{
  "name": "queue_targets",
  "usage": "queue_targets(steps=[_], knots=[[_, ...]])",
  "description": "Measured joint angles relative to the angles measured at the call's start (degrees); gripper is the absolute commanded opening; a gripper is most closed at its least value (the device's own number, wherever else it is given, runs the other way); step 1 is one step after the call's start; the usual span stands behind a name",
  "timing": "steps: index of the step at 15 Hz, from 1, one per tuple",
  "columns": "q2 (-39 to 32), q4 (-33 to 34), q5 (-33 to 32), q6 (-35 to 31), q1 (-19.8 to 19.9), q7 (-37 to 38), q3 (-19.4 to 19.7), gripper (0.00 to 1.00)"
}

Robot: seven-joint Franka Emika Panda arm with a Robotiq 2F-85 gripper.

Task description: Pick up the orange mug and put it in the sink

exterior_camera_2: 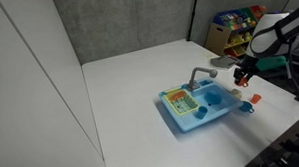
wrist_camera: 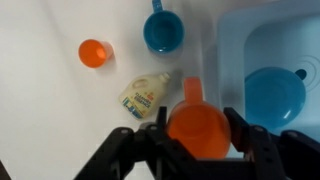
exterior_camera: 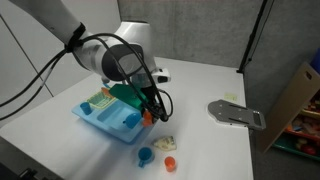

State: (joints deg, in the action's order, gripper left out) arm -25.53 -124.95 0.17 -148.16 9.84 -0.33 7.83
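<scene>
My gripper (wrist_camera: 197,135) is shut on the orange mug (wrist_camera: 197,128), its jaws on either side of the round body and the handle pointing away. I hold it above the table just beside the sink's rim (wrist_camera: 232,45). In an exterior view the gripper (exterior_camera: 150,112) holds the mug (exterior_camera: 148,117) at the edge of the light blue sink (exterior_camera: 100,122). In the exterior view from the opposite side the mug (exterior_camera_2: 241,80) hangs above and beside the sink (exterior_camera_2: 183,120), which has a grey faucet (exterior_camera_2: 201,75). A blue bowl (wrist_camera: 275,95) lies in the basin.
A blue mug (wrist_camera: 162,32), a smaller bright orange cup (wrist_camera: 93,52) and a small yellow-white bottle (wrist_camera: 148,95) lie on the white table beside the sink. A flat grey object (exterior_camera: 237,114) lies farther off. A toy shelf (exterior_camera_2: 236,30) stands past the table.
</scene>
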Motion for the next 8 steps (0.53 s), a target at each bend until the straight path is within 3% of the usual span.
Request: queue_targets(steps=[8], knots=[[1.6, -5.5, -0.1, -6.4, -3.0, -1.9, -2.4, 0.34]])
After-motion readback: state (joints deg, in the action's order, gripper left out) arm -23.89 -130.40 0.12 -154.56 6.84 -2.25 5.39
